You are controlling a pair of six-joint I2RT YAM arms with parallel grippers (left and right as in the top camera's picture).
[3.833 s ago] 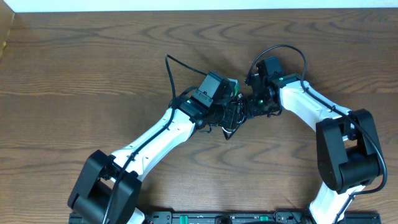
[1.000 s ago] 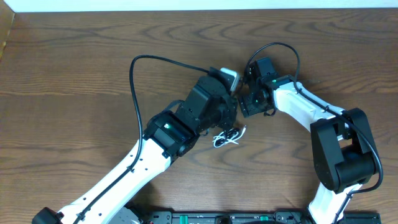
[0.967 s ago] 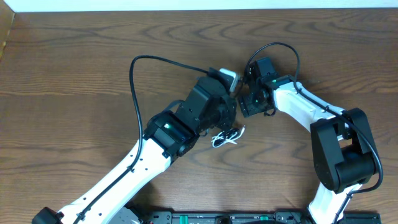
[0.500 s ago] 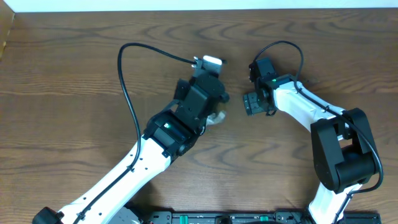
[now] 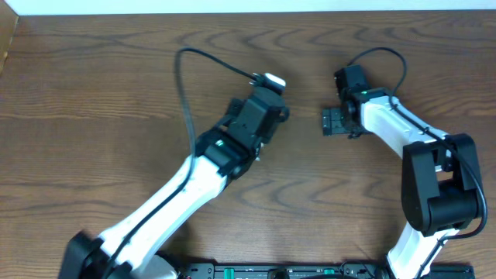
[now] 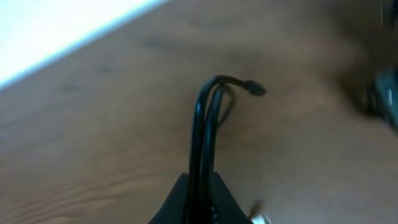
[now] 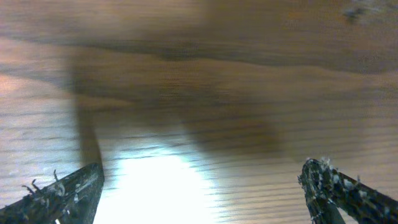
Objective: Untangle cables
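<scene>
Arms have pulled apart since a few seconds ago, when both grippers met mid-table over the tangle; left gripper is clamped tight on the black cable, its folded loop sticking out past the fingertips over the table, small plug at the far end; white cable: can't tell, only a blurred white speck by that gripper; right gripper has backed off rightward, fingers spread wide, nothing between them.
</scene>
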